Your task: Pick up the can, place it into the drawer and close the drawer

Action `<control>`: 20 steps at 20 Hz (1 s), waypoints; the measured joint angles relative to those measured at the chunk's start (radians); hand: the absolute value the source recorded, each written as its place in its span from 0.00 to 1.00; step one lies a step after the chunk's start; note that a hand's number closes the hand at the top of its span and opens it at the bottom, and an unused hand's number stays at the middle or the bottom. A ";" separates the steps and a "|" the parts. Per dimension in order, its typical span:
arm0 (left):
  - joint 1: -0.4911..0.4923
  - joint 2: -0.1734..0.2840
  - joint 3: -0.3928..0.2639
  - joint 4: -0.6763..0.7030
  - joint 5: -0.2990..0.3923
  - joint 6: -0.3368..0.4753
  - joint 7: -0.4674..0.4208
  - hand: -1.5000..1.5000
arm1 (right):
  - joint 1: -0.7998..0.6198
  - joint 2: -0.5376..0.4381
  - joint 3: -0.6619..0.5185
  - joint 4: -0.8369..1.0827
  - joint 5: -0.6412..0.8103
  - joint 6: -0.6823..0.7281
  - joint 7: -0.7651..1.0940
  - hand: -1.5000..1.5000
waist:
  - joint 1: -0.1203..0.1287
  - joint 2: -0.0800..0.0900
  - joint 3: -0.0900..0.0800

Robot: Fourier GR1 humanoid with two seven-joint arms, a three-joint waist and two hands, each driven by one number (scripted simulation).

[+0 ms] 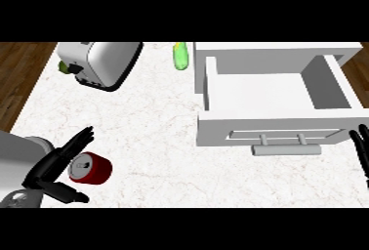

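A red can (92,169) with a silver top stands on the white counter at the lower left. My left hand (59,166) is right beside it on its left, fingers straight above it and thumb below, not curled round it. The white drawer (277,133) stands pulled out at the right, its inside bare, with a bar handle (285,149) on the front. Only the fingers of my right hand (360,149) show at the right edge, straight, just right of the drawer front.
A silver toaster (101,63) sits at the back left. A green bottle-like object (181,55) lies at the back beside the drawer cabinet. Wooden floor shows past the counter's left edge.
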 measured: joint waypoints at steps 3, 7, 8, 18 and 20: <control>-0.028 -0.019 -0.015 0.027 -0.002 0.019 -0.002 0.00 | 0.001 0.008 0.004 -0.017 0.003 -0.007 0.021 0.00 | 0.003 0.001 -0.003; -0.076 -0.024 -0.028 0.094 -0.003 0.023 -0.016 0.00 | -0.002 0.009 -0.001 -0.016 0.008 -0.006 0.014 0.00 | 0.003 0.002 -0.004; -0.074 -0.026 -0.035 0.093 -0.003 0.021 -0.016 0.00 | 0.014 0.008 -0.012 -0.020 -0.004 0.003 0.004 0.00 | 0.004 0.001 -0.004; -0.090 -0.061 -0.082 0.089 0.002 0.028 -0.014 1.00 | 0.022 0.013 -0.022 -0.053 -0.022 0.014 0.036 0.00 | 0.008 0.000 -0.005; -0.082 -0.065 -0.090 0.071 0.011 0.021 -0.009 1.00 | 0.034 0.019 -0.022 -0.056 -0.024 0.021 0.025 0.00 | 0.009 0.000 -0.004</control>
